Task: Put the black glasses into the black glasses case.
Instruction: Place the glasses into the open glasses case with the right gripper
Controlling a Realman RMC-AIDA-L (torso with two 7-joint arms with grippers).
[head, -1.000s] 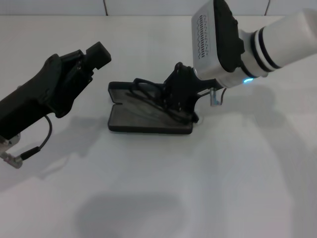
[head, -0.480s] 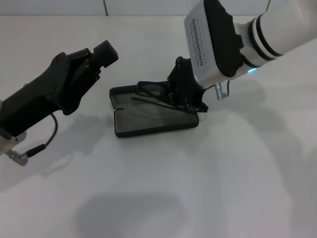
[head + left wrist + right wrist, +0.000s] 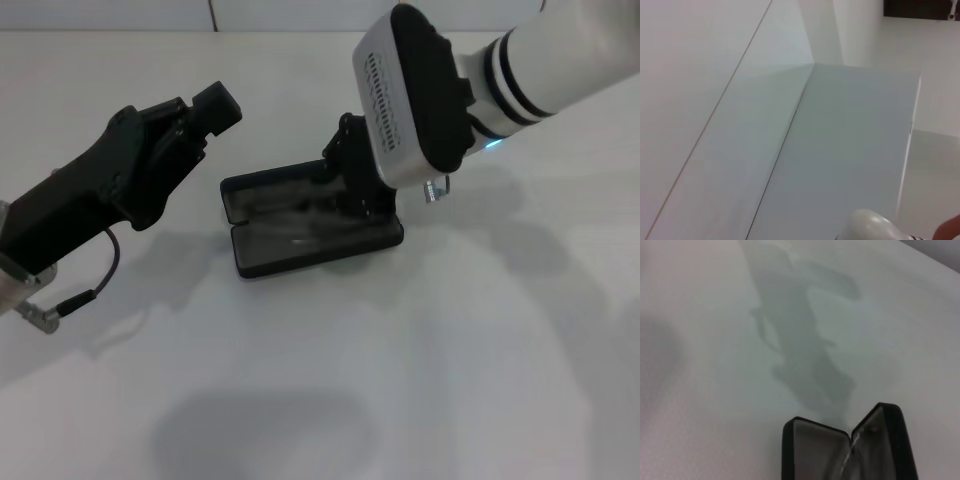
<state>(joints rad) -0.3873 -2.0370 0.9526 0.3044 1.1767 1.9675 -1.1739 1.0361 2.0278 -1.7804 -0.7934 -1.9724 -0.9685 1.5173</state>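
The surface [image 3: 420,350] is plain white and carries soft grey shadows. A pale wall with thin seams stands at its far edge. The black glasses case [image 3: 300,225] lies open near the middle. Faint thin lines inside look like the black glasses [image 3: 300,212], too blurry to be sure. The right claw [image 3: 358,180] reaches down into the case at its 3 o'clock end; whether it grips anything cannot be told. The left claw [image 3: 205,112] hovers at 10 o'clock from the case, apart from it, its fingers unclear.
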